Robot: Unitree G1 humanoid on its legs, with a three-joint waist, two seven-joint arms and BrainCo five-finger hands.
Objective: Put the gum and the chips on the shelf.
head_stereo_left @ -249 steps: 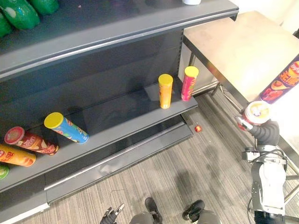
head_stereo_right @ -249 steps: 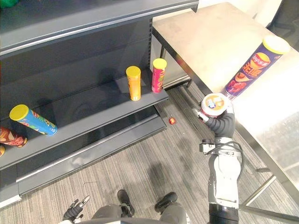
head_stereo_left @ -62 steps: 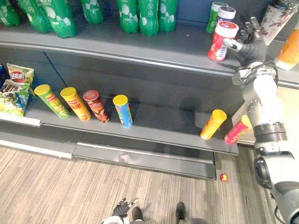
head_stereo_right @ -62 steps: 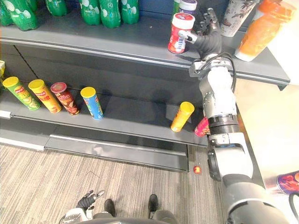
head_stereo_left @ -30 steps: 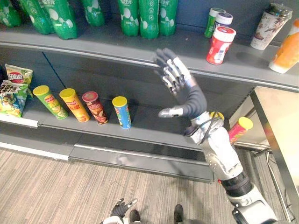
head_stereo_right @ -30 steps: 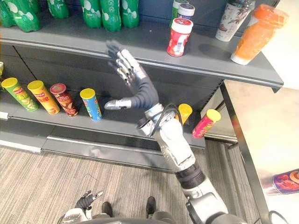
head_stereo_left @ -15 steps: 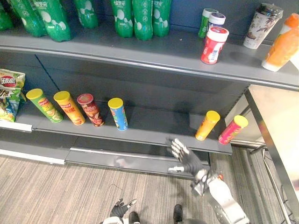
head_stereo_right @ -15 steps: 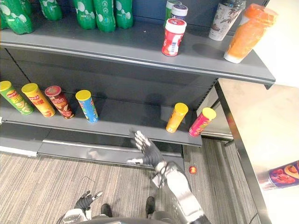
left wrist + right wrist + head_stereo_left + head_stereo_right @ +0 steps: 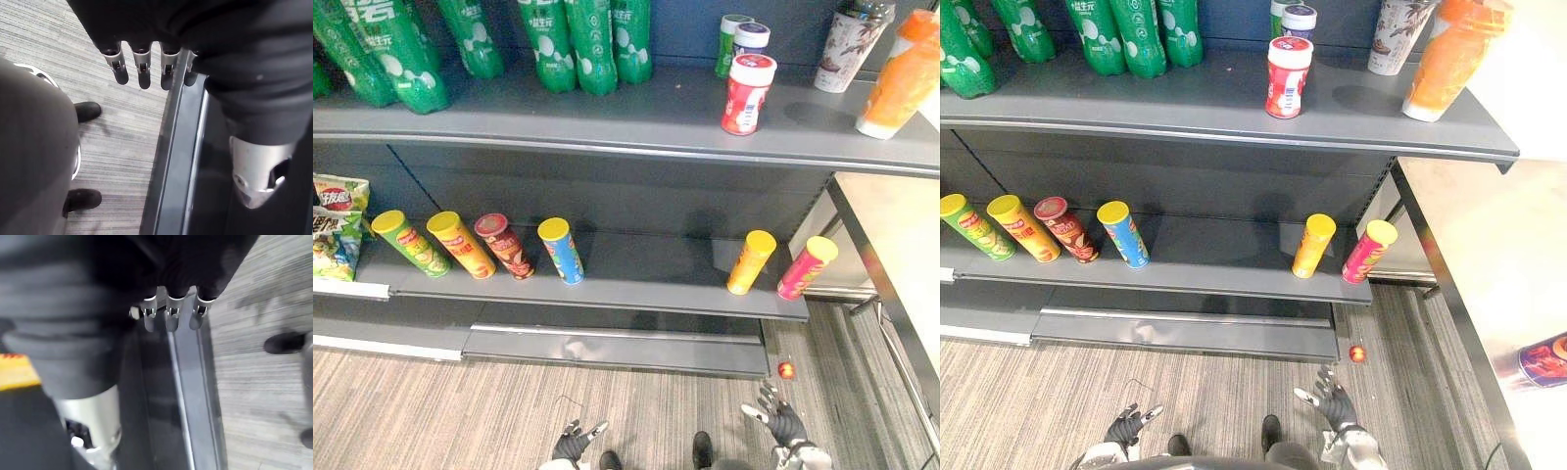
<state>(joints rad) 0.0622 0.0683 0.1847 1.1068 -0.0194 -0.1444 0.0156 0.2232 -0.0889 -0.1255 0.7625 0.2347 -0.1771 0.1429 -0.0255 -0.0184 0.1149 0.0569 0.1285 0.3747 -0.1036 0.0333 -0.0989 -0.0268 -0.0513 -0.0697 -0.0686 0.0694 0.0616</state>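
Two empty hands, left hand [image 9: 573, 446] and right hand [image 9: 781, 422], hang low, fingers straight; gum jar [image 9: 747, 93] stands on shelf [image 9: 607, 113].

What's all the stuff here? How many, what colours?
Soda bottles: several, green, upper shelf, left.
Gum jar: one, red, white lid, upper shelf.
Small jars: two, behind it.
Cup: one, patterned, upper shelf.
Jug: one, orange, upper shelf, right end.
Chip cans: six, green, yellow, red, blue, orange, pink, lower shelf.
Snack bags: about two, green, lower shelf, left.
Ball: one, red, floor.
Purple can: one, table.
Left hand: open, well above floor.
Right hand: open, well above floor.
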